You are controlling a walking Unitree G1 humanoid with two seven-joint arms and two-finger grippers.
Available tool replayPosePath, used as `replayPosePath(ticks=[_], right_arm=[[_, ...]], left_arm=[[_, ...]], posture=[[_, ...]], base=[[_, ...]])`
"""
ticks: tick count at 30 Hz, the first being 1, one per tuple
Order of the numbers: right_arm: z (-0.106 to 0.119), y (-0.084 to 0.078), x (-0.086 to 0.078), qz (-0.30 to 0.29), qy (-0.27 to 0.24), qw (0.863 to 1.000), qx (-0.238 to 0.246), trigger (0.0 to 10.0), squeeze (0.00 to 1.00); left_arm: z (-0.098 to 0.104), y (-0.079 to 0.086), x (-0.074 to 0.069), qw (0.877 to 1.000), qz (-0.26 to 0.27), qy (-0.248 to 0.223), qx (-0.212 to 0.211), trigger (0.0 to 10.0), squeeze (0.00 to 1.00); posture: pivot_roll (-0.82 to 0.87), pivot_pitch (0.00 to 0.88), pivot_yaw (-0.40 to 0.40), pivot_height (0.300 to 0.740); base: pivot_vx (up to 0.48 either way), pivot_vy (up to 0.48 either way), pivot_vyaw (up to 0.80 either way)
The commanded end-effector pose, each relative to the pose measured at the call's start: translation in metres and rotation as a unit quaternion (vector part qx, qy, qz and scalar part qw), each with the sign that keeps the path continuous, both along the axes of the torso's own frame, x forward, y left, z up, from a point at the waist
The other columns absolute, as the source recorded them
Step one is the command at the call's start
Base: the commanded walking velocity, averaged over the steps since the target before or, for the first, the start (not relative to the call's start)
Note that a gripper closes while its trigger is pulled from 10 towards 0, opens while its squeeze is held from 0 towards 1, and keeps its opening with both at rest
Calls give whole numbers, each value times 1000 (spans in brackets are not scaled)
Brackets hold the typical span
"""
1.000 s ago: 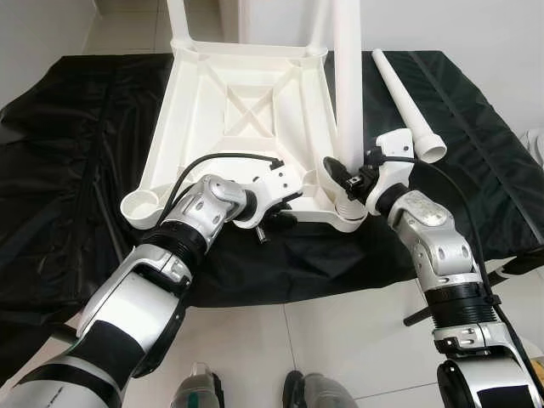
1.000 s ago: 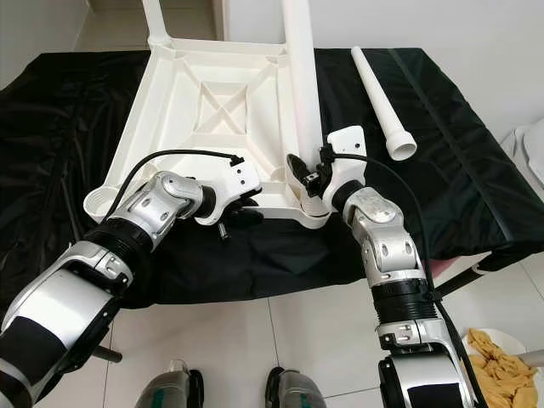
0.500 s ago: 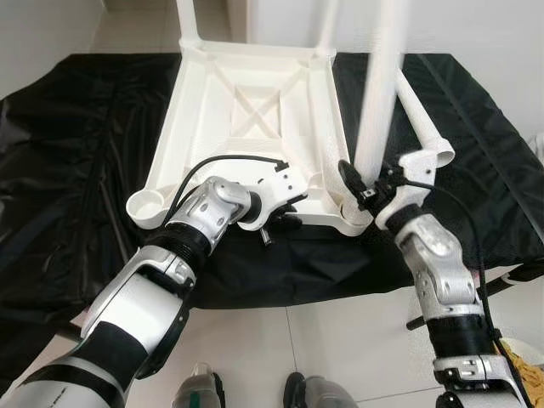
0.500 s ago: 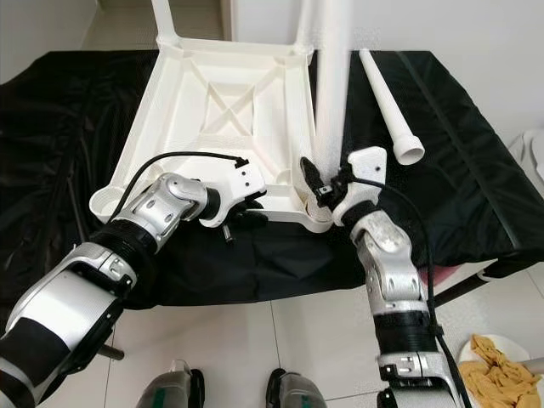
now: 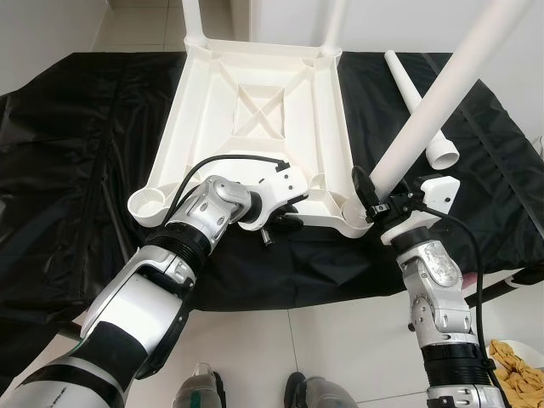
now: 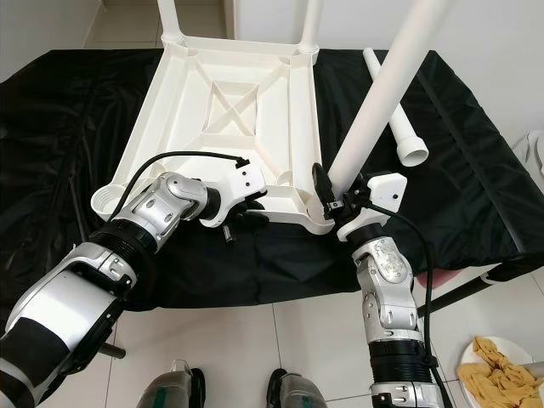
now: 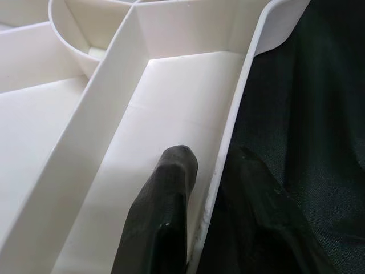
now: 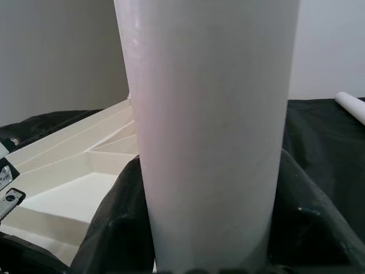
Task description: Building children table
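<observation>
The white table top (image 5: 255,110) lies upside down on a black cloth (image 5: 76,127), with two legs standing at its far corners. My left gripper (image 5: 285,217) is shut on the table's near rim (image 7: 228,137), one finger (image 7: 165,217) inside it and the other outside. My right gripper (image 5: 374,200) is shut on a white leg (image 5: 433,102), pads (image 8: 114,228) on both sides. That leg leans up and to the right, its lower end at the near right corner socket (image 5: 357,223). The near left socket (image 5: 146,206) is empty.
A spare white leg (image 6: 408,140) lies on the cloth at the back right, partly crossed by the held leg. Pale floor tiles and my feet (image 5: 200,391) are below the cloth's near edge. A dish of yellow cloth (image 6: 497,361) sits on the floor at the right.
The held leg stood upright a second ago and now leans far to the right. My right gripper turned and barely shifted. The left gripper kept its hold on the rim.
</observation>
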State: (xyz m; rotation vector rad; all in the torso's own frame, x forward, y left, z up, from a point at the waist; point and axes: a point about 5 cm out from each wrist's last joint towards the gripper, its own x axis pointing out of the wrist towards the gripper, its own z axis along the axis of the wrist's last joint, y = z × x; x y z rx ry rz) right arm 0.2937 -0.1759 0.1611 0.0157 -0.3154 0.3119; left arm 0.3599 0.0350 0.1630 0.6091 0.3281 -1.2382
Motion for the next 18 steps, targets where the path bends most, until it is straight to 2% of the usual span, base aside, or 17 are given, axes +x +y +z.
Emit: replayPosePath(ticks=[1,7,15,18], right_arm=[[-67,-7,-16,-12,151,988,-2,10000,0],[-71,-3,-16,-8,157,988,-8,10000,0],[-67,0,-5,-18,165,986,-11,10000,0],[-64,2,3,-31,171,985,-17,10000,0]], left_arm=[[25,8,10,998,27,-53,-21,10000,0],[25,9,10,998,27,-53,-19,10000,0],[24,8,9,998,26,-53,-19,10000,0],[25,8,9,998,26,-54,-19,10000,0]], posture=[[37,132,23,740],[38,132,25,740],[38,129,26,740],[40,126,24,740]], base=[[0,0,0],[0,0,0],[0,0,0],[0,0,0]])
